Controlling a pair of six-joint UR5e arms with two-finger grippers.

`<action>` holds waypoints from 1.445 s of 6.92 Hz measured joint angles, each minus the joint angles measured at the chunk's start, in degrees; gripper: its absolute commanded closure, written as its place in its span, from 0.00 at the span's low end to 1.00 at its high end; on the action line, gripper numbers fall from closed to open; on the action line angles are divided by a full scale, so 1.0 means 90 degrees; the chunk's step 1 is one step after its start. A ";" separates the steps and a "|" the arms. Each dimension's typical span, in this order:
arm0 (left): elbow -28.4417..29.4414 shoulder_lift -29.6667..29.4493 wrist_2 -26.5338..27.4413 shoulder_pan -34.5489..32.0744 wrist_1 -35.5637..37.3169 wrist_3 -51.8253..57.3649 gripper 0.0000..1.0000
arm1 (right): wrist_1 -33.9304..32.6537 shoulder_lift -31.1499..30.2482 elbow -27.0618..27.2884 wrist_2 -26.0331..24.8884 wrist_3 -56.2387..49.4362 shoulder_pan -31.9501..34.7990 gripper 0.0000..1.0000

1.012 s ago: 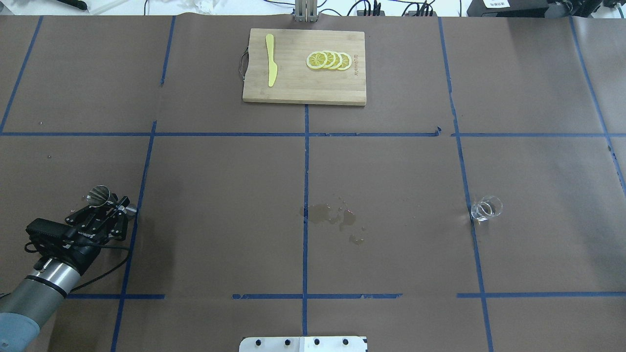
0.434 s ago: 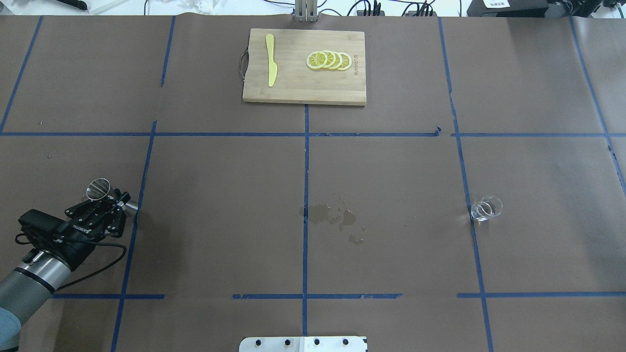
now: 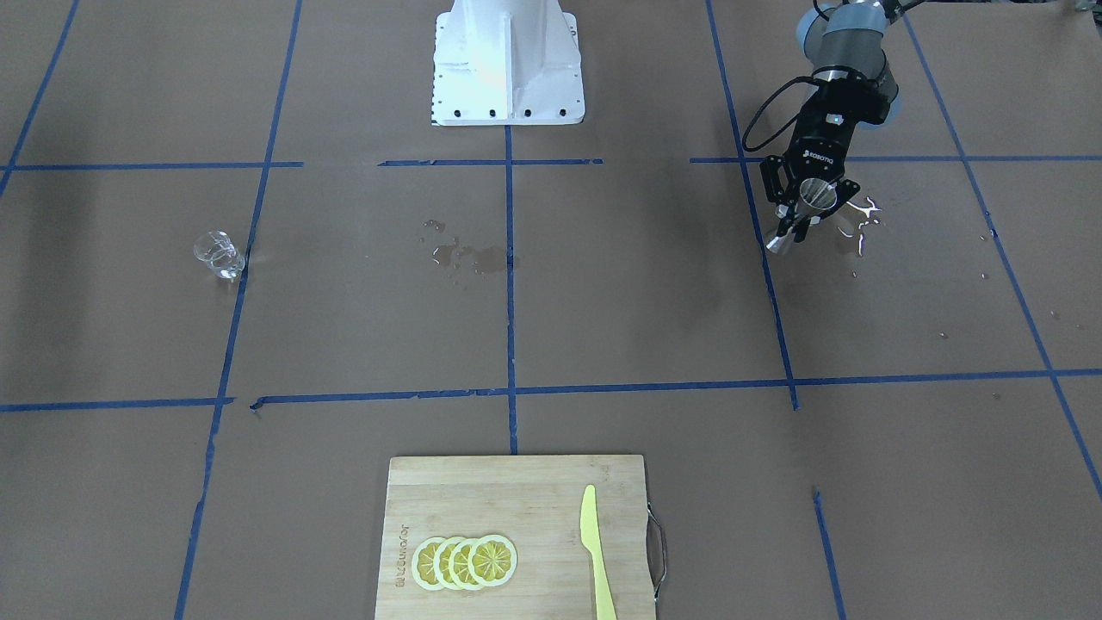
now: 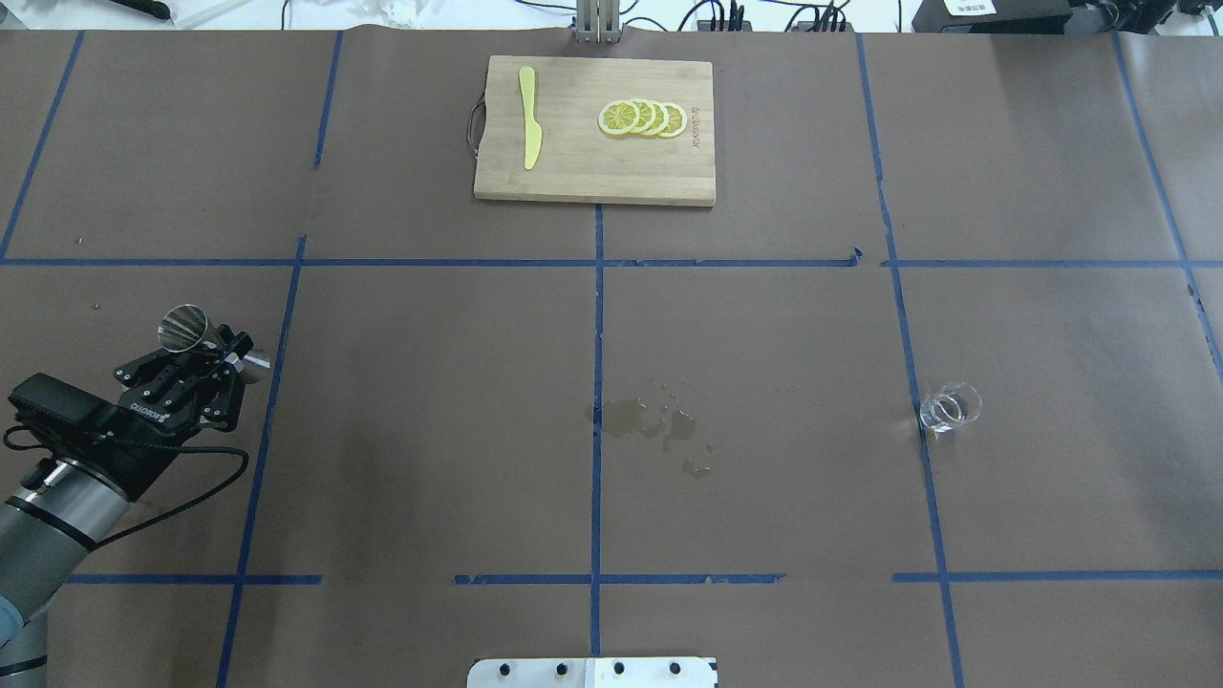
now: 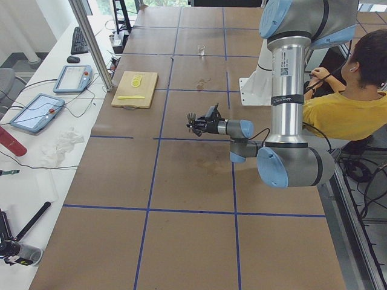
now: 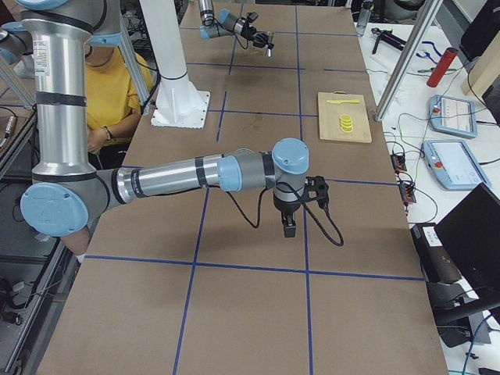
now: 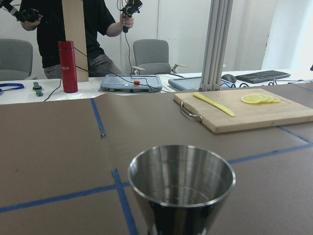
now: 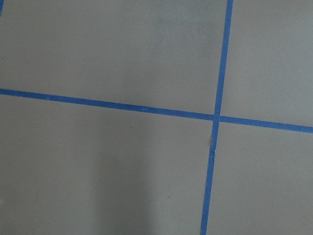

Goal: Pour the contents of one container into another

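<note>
My left gripper (image 4: 218, 348) is shut on the waist of the steel hourglass jigger (image 4: 183, 328), held above the table at the robot's left. The front-facing view shows the same jigger (image 3: 809, 202) in that gripper (image 3: 799, 217). Its open cup (image 7: 181, 183) fills the bottom of the left wrist view, mouth up. The clear glass cup (image 4: 952, 407) stands alone on the table far to the right, also the cup (image 3: 219, 254). My right gripper (image 6: 289, 227) shows only in the exterior right view, pointing down over bare paper; I cannot tell its state.
A wooden cutting board (image 4: 573, 177) with lemon slices (image 4: 642, 118) and a yellow knife (image 4: 528, 117) lies at the far middle. A wet spill (image 4: 654, 425) marks the table centre, and shiny wet streaks (image 3: 859, 220) lie by the left gripper. A person in yellow (image 5: 338, 109) sits behind the robot.
My left gripper has lifted the jigger higher above the table. The glass cup has not moved.
</note>
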 measured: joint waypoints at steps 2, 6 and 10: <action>-0.0196 0.0043 -0.0115 -0.0011 -0.0599 0.0513 1.00 | 0.0000 0.0013 0.0214 0.0001 -0.0025 0.0005 0.00; -0.0029 -0.0632 -0.0174 0.0122 -0.1082 0.1745 1.00 | 0.0243 -0.0212 0.1218 0.0143 0.0494 -0.0006 0.00; 0.0047 -0.1207 -0.0621 0.0165 -0.0743 0.1871 1.00 | 0.4118 -0.1093 0.1408 -0.0015 0.3738 -0.1135 0.00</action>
